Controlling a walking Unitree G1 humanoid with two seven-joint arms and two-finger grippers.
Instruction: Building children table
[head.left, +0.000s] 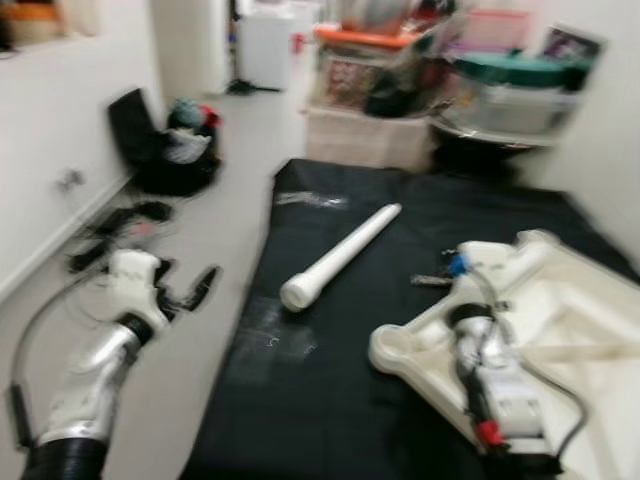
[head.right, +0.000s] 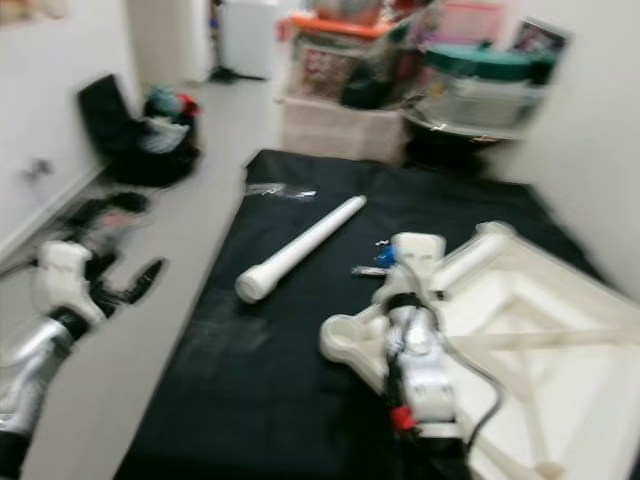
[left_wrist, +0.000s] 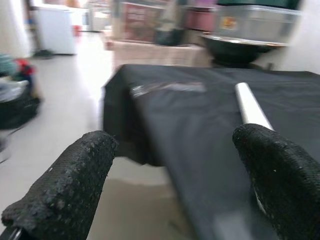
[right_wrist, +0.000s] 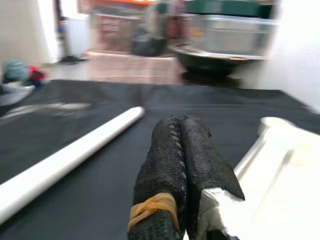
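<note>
right gripper (right_wrist: 182, 145): fingers pressed together with nothing between them, held low over the mat beside the tabletop's near corner
left gripper (head.left: 190, 290): fingers spread wide, empty, out over the bare floor (head.left: 200, 340) off the mat's left edge
mat (head.left: 300, 400): black sheet draped over a raised table, carrying both table parts
tabletop (head.left: 590, 330): white, apparently lying underside up at the right of the mat, with a round leg socket at the near-left corner just beside the right arm
leg (head.left: 340, 257): white tube lying flat on the mat, ahead of and to the left of the right gripper, ahead of and to the right of the left gripper; it lies between the two arms, apart from both
leg axis: runs diagonally, thick flanged end near and to the left, thin end far and to the right, toward the boxes (head.left: 365, 135) at the back
nearer arm: judged the right gripper, which is already over the mat; the left has to cross the mat's edge first
next move, as a judgement: a gripper opens and comes at the tube across its length, near the middle
sharpness: head views are blurred, so small hardware by the tabletop's far corner cannot be told
</note>
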